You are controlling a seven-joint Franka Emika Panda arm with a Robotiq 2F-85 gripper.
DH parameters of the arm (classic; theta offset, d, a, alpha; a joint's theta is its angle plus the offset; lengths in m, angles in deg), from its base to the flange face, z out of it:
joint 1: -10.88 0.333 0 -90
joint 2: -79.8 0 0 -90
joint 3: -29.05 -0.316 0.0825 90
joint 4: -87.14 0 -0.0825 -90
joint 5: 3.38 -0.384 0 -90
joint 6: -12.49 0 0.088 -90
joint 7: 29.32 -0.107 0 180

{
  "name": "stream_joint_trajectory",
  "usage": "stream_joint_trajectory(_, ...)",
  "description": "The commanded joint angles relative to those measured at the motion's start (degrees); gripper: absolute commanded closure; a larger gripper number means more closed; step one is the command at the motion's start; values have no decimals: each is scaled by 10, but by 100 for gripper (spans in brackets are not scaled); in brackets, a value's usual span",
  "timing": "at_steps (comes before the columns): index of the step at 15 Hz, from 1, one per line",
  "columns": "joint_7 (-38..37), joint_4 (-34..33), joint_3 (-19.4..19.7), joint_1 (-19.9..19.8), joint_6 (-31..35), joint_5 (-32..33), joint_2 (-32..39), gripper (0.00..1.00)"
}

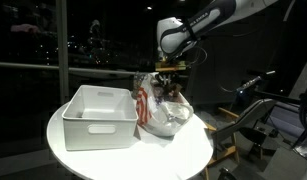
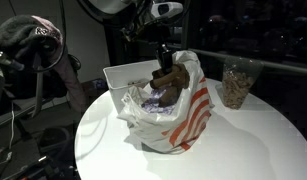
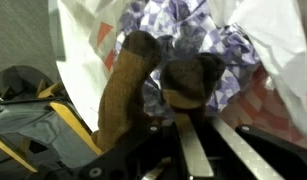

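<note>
Hovering right over the mouth of the plastic bag (image 2: 185, 128), my pincer (image 2: 163, 58) is clamped narrow on the brown plush toy (image 2: 171, 82). In the wrist view my fingers (image 3: 198, 150) run straight up to its dark round head, with one long brown limb sticking up to the side. The toy sits at the bag's opening, above a purple patterned cloth (image 2: 151, 98) lying inside. I cannot tell whether toy and cloth touch.

Tight quarters here. The bag's white walls rise on both sides of the toy, and the red-striped side stands upright. The white bin (image 1: 93, 118) stands just beside the bag in both exterior views, its rim lower than my pincer. A clear cup (image 2: 235, 85) with brown contents stands near the bag on the other side, apart from it.

Open room: straight up, and out over the bare bench top in front of the bag in an exterior view. The bench's round edge (image 1: 198, 150) curves close by the bag's outer side.
</note>
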Motion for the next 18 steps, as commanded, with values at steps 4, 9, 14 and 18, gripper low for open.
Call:
stream_joint_trajectory(4, 72, 31, 2, -1, 112, -58, -13, 89)
stream_joint_trajectory(9, 211, 45, -1, -15, 99, -216, 1, 88)
stream_joint_trajectory(14, 148, 37, 45, -9, 43, -185, 23, 89)
stream_joint_trajectory(18, 144, 26, 58, -3, 79, -175, 68, 88)
